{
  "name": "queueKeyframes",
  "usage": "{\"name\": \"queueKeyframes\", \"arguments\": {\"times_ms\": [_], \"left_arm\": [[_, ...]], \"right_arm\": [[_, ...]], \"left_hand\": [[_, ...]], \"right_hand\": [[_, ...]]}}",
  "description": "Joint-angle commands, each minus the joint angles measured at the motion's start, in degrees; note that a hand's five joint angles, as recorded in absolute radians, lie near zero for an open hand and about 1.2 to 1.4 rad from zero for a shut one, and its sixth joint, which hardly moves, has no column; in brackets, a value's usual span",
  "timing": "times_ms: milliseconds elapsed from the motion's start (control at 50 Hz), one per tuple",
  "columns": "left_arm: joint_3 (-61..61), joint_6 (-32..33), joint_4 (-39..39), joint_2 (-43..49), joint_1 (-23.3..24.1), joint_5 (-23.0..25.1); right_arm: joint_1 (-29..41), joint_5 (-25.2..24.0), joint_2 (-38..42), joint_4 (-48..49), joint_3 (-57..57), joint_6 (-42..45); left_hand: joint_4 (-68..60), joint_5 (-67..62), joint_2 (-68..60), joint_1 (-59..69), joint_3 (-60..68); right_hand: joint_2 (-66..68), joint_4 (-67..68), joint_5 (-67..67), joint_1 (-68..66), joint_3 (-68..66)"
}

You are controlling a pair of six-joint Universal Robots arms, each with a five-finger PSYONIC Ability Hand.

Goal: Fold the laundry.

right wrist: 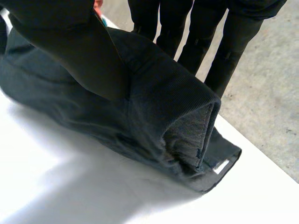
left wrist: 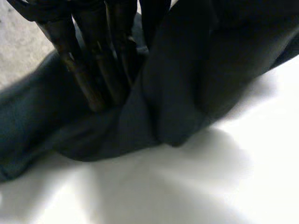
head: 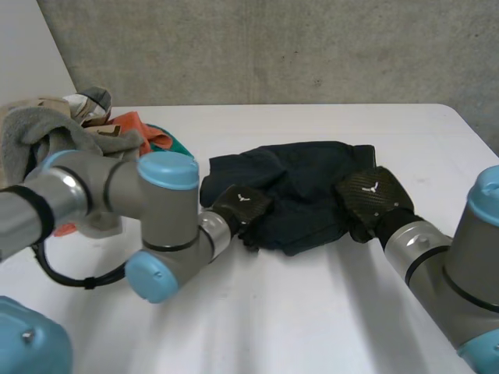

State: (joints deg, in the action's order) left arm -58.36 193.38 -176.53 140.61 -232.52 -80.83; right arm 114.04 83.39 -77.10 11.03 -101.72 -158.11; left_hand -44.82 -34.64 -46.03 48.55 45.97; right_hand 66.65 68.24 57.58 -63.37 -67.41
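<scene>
Dark garment (head: pixel 300 195): it lies crumpled in the middle of the table, with folds and creases, between the two hands.
Table (head: pixel 312 319): white; the near part in front of the garment is bare.
Left hand (head: pixel 242 206): it sits on the garment's near left corner, at the end of the left arm, which reaches in across the table.
Left hand, state: in the left wrist view the fingers (left wrist: pixel 91 70) are almost straight and their tips sink into the cloth. A thick fold is bunched up tight beside them with the thumb on its other side. The hand has hold of the garment there.
Right hand (head: pixel 373 199): it is on the garment's right edge.
Right hand, state: in the right wrist view the thumb (right wrist: pixel 70 46) presses on the near side of a raised fold and the fingers (right wrist: pixel 205 32) stand on its far side, so the cloth is pinched between them.
Garment edge at the right hand: a ribbed band (right wrist: pixel 196 130) stands up, and below it a small white label (right wrist: pixel 222 166) lies on the table.
Laundry pile (head: pixel 86 125): grey, orange and green pieces heaped at the far left of the table, well apart from the right hand.
</scene>
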Motion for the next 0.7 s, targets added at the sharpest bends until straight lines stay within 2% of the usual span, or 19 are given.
{"name": "queueKeyframes", "arguments": {"times_ms": [20,60,80,120,160,220,260,340,520,580,660,700], "left_arm": [[2.29,1.91,0.48,-4.44,-1.18,-9.77],[0.36,1.56,1.19,-9.36,-1.88,-11.54],[-2.0,1.21,1.8,-15.13,-2.75,-11.46],[-4.21,1.3,1.8,-20.96,-3.29,-10.06],[-7.29,1.56,1.8,-28.17,-3.99,-6.29],[-10.27,2.61,2.76,-34.32,-4.6,-0.06],[-11.25,3.75,3.82,-35.75,-5.13,2.07],[-11.87,8.23,8.04,-34.97,-6.89,2.26],[-9.07,16.67,11.03,-20.48,-8.12,-4.68],[-6.26,17.81,9.81,-16.6,-8.47,-5.13],[1.3,18.61,4.28,-11.59,-9.61,-4.69],[6.66,18.35,-1.08,-10.79,-10.23,-4.17]], "right_arm": [[-1.88,0.81,-2.88,-2.42,2.75,-0.8],[-2.59,1.16,-3.75,-3.38,5.02,1.56],[-2.68,1.07,-4.11,-3.99,5.74,2.45],[-2.68,0.9,-4.72,-5.57,7.14,4.21],[-2.24,0.63,-5.78,-8.04,9.69,6.49],[-0.75,0.02,-7.01,-11.54,12.93,7.99],[0.13,-0.24,-6.92,-13.05,14.35,8.08],[1.36,-0.42,-5.17,-15.16,16.81,8.43],[2.33,-0.25,8.08,-16.4,20.41,8.87],[2.68,0.1,12.75,-15.26,22.26,8.61],[3.47,1.77,19.7,-10.52,29.1,8.08],[3.82,4.23,22.34,-6.65,35.51,7.47]], "left_hand": [[-35.18,-35.36,-33.97,31.45,34.03],[-35.18,-35.36,-33.97,31.45,34.03],[-35.18,-35.36,-33.97,31.45,34.03],[-35.18,-35.36,-33.97,31.45,34.03],[-35.18,-35.36,-33.97,31.45,34.03],[-35.18,-35.36,-33.97,31.45,34.03],[-35.18,-35.36,-33.97,31.45,34.03],[-35.18,-35.36,-33.97,31.45,34.03],[-35.18,-35.36,-33.97,31.45,34.03],[-35.18,-35.36,-33.97,31.45,34.03],[-35.18,-35.36,-33.97,31.45,34.03],[-35.18,-35.36,-33.97,31.45,34.03]], "right_hand": [[13.35,11.76,12.42,-16.63,-12.59],[13.35,11.76,12.42,-16.63,-12.59],[13.35,11.76,12.42,-16.63,-12.59],[13.35,11.76,12.42,-16.63,-12.59],[13.35,11.76,12.42,-16.63,-12.59],[13.35,11.76,12.42,-16.63,-12.59],[13.35,11.76,12.42,-16.63,-12.59],[13.35,11.76,12.42,-16.63,-12.59],[13.35,11.76,12.42,-16.63,-12.59],[13.35,11.76,12.42,-16.63,-12.59],[13.35,11.76,12.42,-16.63,-12.59],[13.35,11.76,12.42,-16.63,-12.59]]}}
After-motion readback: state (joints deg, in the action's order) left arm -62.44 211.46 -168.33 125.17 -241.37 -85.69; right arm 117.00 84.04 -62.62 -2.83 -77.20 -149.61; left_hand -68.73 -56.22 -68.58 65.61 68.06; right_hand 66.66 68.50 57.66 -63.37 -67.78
